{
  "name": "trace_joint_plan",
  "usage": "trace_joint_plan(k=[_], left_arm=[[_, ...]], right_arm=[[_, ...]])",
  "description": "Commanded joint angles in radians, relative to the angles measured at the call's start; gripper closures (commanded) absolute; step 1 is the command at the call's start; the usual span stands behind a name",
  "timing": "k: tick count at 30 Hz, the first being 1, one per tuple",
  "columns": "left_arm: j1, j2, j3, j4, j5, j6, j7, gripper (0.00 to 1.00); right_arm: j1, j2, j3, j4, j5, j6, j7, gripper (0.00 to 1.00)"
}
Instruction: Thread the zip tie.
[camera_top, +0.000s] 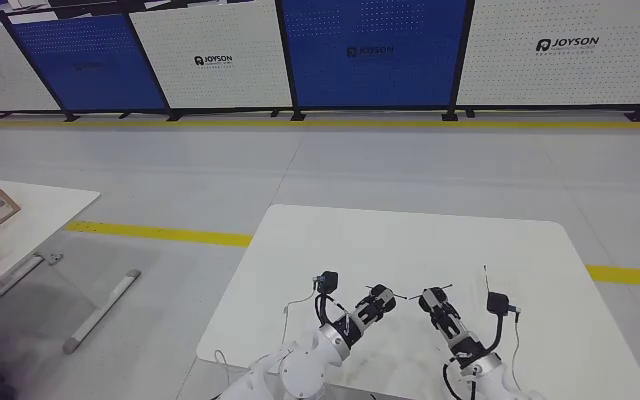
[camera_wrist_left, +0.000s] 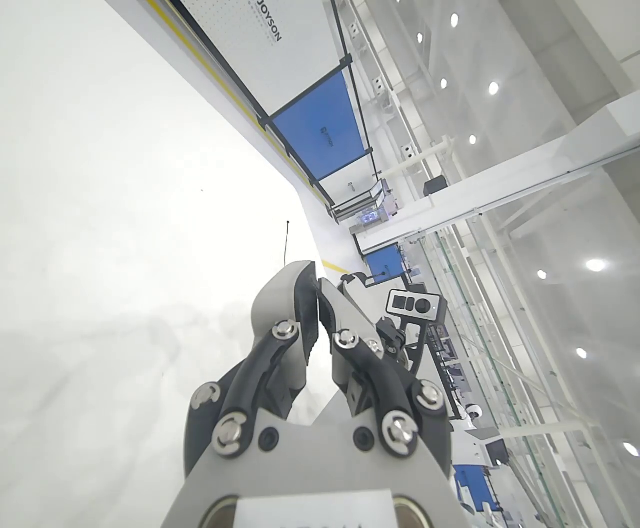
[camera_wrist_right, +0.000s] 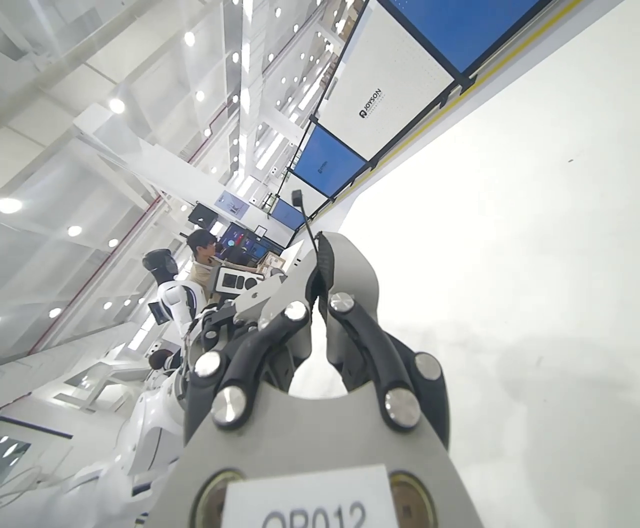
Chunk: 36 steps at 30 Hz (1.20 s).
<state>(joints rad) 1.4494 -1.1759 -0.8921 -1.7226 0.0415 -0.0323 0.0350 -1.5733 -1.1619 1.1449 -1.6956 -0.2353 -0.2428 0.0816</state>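
Observation:
A thin black zip tie (camera_wrist_right: 306, 220) sticks out past my right gripper (camera_wrist_right: 320, 245), its square head (camera_wrist_right: 297, 196) at the free end. The right fingers are shut on its strap. In the top view both grippers hover close together over the near part of the white table (camera_top: 420, 240), the left gripper (camera_top: 382, 294) facing the right gripper (camera_top: 430, 296). My left gripper (camera_wrist_left: 317, 280) has its pads pressed together. I see a thin black strip between them. A short black strand (camera_top: 402, 296) shows beside the left tip; the left gripper holds it.
Another thin black strip (camera_top: 486, 278) with a small knob sticks out past the left fingertips. A second white table (camera_top: 40, 215) stands off to the left.

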Motion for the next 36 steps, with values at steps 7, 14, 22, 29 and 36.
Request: trace_joint_plan(k=[7, 14, 22, 29, 36], left_arm=[[0.0, 0.0, 0.0, 0.0, 0.0, 0.0, 0.0, 1.0], [0.0, 0.0, 0.0, 0.0, 0.0, 0.0, 0.0, 1.0], [0.0, 0.0, 0.0, 0.0, 0.0, 0.0, 0.0, 1.0], [0.0, 0.0, 0.0, 0.0, 0.0, 0.0, 0.0, 1.0], [0.0, 0.0, 0.0, 0.0, 0.0, 0.0, 0.0, 1.0]], right_arm=[[0.0, -0.002, -0.002, -0.005, -0.009, 0.006, -0.009, 1.0], [0.017, -0.01, -0.013, 0.013, -0.012, 0.019, -0.009, 1.0], [0.017, -0.016, -0.011, 0.017, -0.016, 0.022, -0.006, 1.0], [-0.009, -0.015, 0.01, -0.002, -0.02, 0.008, -0.009, 1.0], [-0.007, -0.019, 0.011, -0.008, -0.025, 0.026, 0.004, 1.0]])
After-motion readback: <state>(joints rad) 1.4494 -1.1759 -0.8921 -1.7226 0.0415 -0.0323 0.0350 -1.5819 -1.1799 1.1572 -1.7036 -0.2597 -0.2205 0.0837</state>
